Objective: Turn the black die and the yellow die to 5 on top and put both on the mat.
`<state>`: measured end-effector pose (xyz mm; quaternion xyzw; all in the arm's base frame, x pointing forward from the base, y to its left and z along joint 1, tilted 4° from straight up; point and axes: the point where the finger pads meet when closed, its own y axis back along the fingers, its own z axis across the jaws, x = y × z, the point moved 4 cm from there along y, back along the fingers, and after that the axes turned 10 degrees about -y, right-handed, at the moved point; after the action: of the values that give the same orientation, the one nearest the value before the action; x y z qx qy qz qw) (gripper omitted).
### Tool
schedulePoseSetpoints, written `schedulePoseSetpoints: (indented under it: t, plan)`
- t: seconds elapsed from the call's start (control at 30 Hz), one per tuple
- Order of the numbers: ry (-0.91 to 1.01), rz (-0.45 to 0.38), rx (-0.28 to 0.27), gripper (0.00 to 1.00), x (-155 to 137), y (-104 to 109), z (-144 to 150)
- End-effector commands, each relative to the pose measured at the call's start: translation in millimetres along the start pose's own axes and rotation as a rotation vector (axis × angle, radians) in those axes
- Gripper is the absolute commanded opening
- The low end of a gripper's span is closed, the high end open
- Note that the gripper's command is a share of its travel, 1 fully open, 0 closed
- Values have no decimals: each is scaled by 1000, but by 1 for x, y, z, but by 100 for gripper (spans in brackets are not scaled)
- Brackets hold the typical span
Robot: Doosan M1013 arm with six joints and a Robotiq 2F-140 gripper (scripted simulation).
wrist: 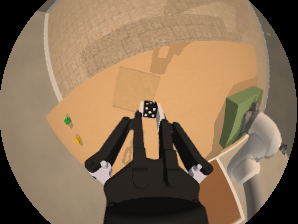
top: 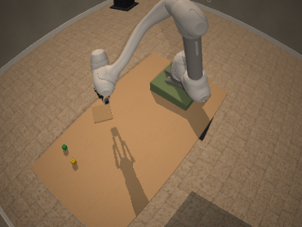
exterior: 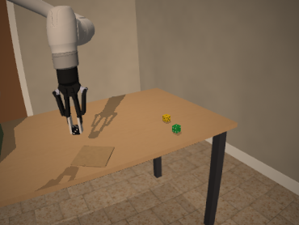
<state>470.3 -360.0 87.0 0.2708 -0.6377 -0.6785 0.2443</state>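
Observation:
My gripper points down and is shut on the black die, held above the table. The black die's face toward the wrist camera shows several white pips; I cannot tell their number surely. The thin square mat lies on the table, near the gripper, with no die on it. The yellow die and the green die rest on the table, apart from the mat. Their top numbers are too small to read.
The wooden table bears everything. A green block stands under the arm's base. The shadow of the arm and gripper falls across the table. The green die is nearer the table's long edge than the yellow die.

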Motion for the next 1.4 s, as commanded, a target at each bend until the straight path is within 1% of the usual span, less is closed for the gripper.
schedulePoseSetpoints:
  t: [0.0, 0.2, 0.4, 0.47, 0.8, 0.97, 1.03, 1.2, 1.37]
  plan:
    - [-2, -7, 4, 24, 2, 1, 0]
    - [-2, -7, 4, 24, 2, -3, 0]
    - [-2, -7, 4, 24, 3, -21, 0]
    - [-2, -7, 4, 24, 3, -21, 0]
    - [-2, -7, 4, 24, 3, -69, -1]
    - [-2, -7, 4, 24, 3, -86, -1]
    - [-2, -7, 4, 24, 3, -86, -1]
    - [-2, -7, 4, 24, 3, -94, -1]
    - [-2, -7, 4, 24, 3, -95, -1]
